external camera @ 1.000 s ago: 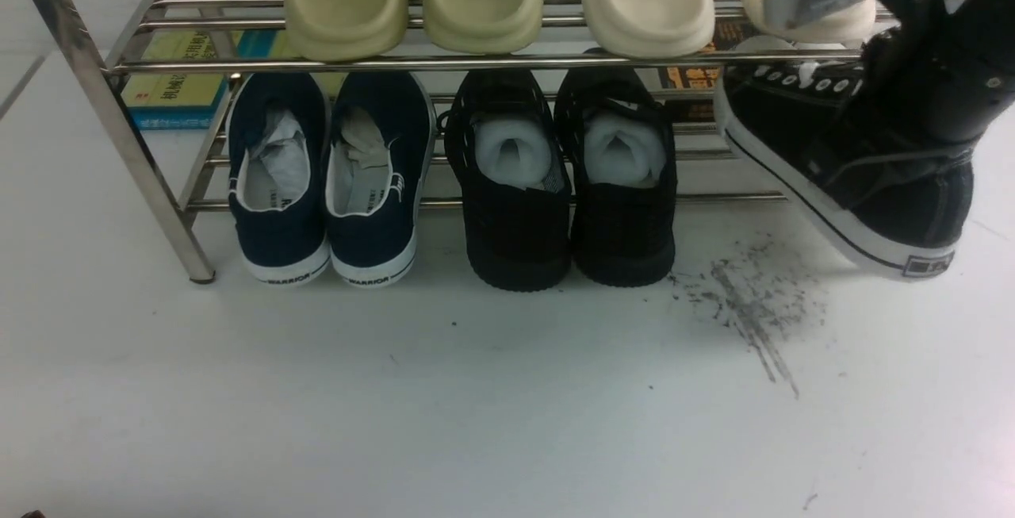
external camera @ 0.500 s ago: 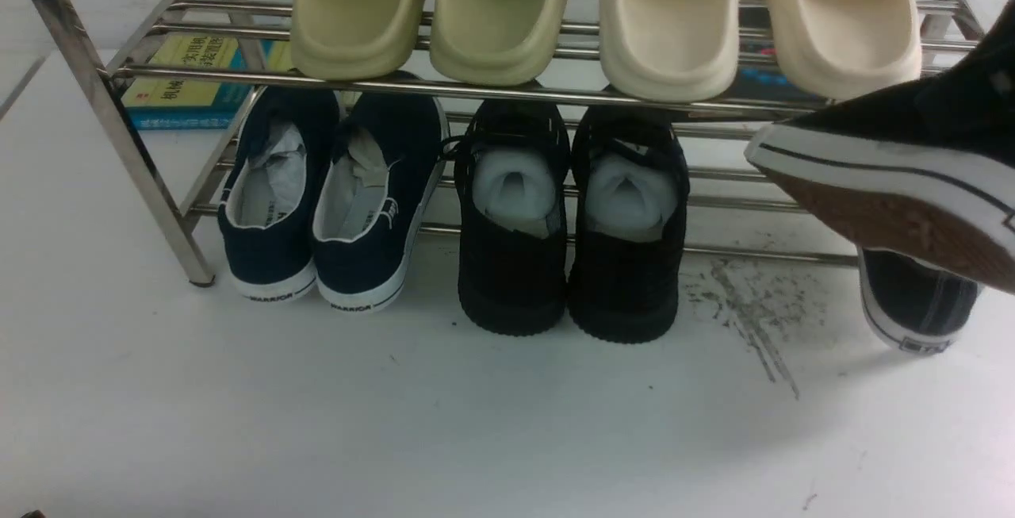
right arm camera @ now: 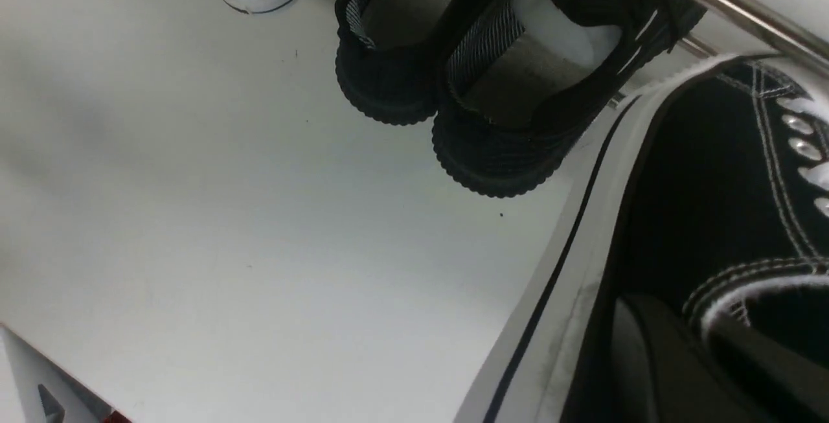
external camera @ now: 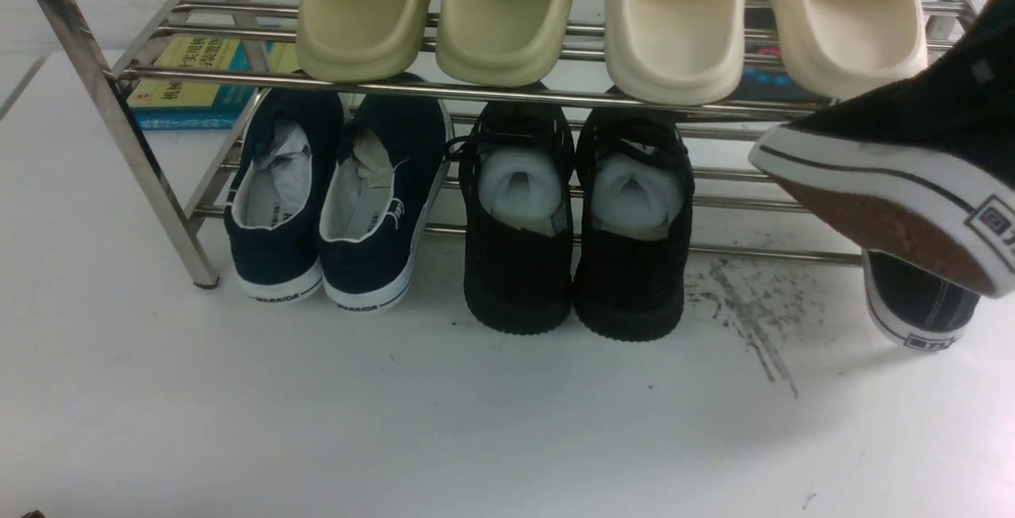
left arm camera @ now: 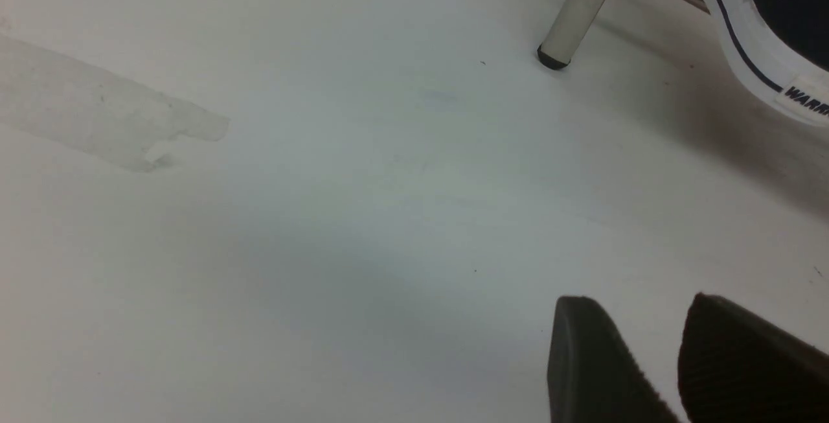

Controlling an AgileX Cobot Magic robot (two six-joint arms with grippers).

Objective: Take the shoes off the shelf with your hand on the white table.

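One of the shoes, a black canvas sneaker (external camera: 888, 177) with a white sole, hangs in the air at the right, tilted so its brown underside faces me. The right wrist view shows this sneaker (right arm camera: 699, 183) close up, its eyelets in sight, with my right gripper (right arm camera: 686, 339) shut on its side wall at the collar. That gripper is hidden in the front view. The heel of the second sneaker (external camera: 920, 312) pokes out below, at the right end of the chrome shelf (external camera: 507, 92). My left gripper (left arm camera: 638, 300) hovers open over the white table (left arm camera: 324, 216), nothing between its fingers.
Navy slip-ons (external camera: 333, 209) and black mesh sneakers (external camera: 579, 232) fill the lower tier. Olive slides (external camera: 436, 10) and cream slides (external camera: 761, 18) sit on top. Books (external camera: 190, 74) lie behind the rack. Dark scuff streaks (external camera: 753, 320) mark the table in front of it.
The held sneaker has come out of the lower tier, risen and tipped sole-forward, and the right arm has left the front view. The rack and its shoes shifted slightly towards me; the second sneaker's heel now shows.
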